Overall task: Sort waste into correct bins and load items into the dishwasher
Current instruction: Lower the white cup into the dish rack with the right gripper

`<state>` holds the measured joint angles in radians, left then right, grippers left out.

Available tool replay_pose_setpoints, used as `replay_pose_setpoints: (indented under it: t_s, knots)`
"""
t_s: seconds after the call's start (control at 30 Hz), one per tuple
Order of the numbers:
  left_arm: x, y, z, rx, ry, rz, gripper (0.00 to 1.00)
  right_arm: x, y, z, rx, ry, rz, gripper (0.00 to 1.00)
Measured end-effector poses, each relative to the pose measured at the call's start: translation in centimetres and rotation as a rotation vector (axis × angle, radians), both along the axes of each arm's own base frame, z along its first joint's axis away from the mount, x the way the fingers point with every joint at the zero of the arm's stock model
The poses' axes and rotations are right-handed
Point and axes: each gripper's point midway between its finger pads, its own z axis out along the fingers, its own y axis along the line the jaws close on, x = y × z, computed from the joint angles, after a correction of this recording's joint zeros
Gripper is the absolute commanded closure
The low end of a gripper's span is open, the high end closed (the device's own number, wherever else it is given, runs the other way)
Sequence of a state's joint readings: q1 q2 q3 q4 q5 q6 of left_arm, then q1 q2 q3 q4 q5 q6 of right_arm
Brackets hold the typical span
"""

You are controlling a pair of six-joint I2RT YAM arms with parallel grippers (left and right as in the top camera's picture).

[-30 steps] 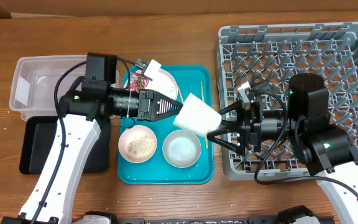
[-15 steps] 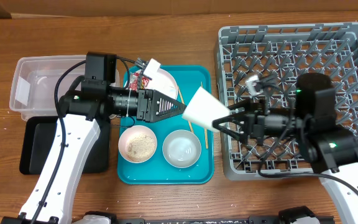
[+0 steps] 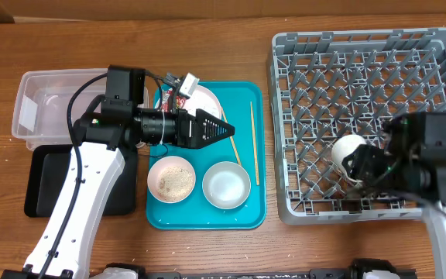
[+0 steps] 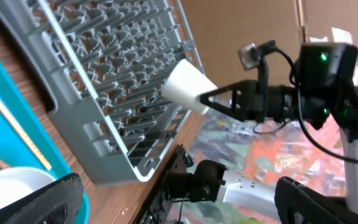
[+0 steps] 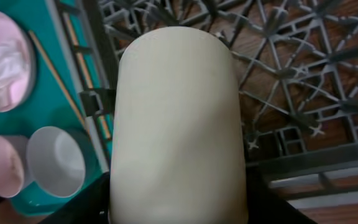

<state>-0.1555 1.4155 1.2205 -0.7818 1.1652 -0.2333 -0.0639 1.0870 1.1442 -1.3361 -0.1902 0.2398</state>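
The small white cup lies on its side in my right gripper, which is shut on it just above the grey dishwasher rack near its front edge. My left gripper hangs open and empty over the teal tray. On that tray are the plate carrying the red wrapper and napkin, the pink bowl with rice, the grey bowl and two chopsticks.
The clear tub stands at the far left with the black tray in front of it, partly under my left arm. The rack's floor is full of upright pegs. Bare wood lies between tray and rack.
My right gripper closed on the cup, my left gripper opened and let it go, and the right arm carried the cup rightward from over the tray to over the rack.
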Motion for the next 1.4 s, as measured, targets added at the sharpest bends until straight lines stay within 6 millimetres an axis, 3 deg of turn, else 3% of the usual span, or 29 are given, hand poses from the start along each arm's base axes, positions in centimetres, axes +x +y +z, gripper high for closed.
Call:
replay_pose_setpoints:
  t_s: [0.13,0.3,0.43,0.67,0.73,0.93,1.1,1.17,1.27,1.3,1.4]
  knots:
    - [0.0,0.3,-0.7,0.034,0.021,0.02,0.0,1.0,0.1,-3.7,-0.011,0.175,0.019,0.48]
    - [0.2,0.4,-1.0,0.051,0.022,0.031,0.0,1.2,1.7,-5.7,-0.007,0.269,0.092,0.49]
    - [0.3,0.5,-1.1,0.061,0.021,0.037,0.0,1.3,1.9,-5.2,-0.009,0.264,0.101,0.51]
    - [0.4,0.5,-1.2,0.067,0.02,0.041,0.0,1.9,1.9,-1.1,-0.011,0.216,0.108,0.52]
    - [0.4,0.5,-1.2,0.067,0.02,0.041,0.0,0.9,2.3,-1.2,-0.013,0.253,0.127,0.52]
    - [0.4,0.6,-1.4,0.08,0.022,0.049,0.0,-0.7,6.4,-1.1,-0.026,0.263,0.321,0.51]
    - [0.1,0.7,-1.8,0.092,0.054,0.052,0.0,1.0,6.9,-1.5,-0.074,0.195,0.295,0.51]
    - [0.0,0.8,-1.9,0.096,0.061,0.053,0.0,1.0,6.7,-2.6,-0.085,0.222,0.286,0.42]
    - [-0.2,0.7,-2.0,0.099,0.07,0.05,0.04,0.8,6.5,-4.8,-0.1,0.297,0.274,0.08]
    - [-0.2,0.7,-2.0,0.101,0.068,0.048,0.06,0.9,6.5,-5.4,-0.106,0.319,0.276,0.02]
    - [-0.7,0.2,-2.7,0.139,0.075,0.039,0.08,1.1,6.5,-5.7,-0.111,0.324,0.27,0.0]
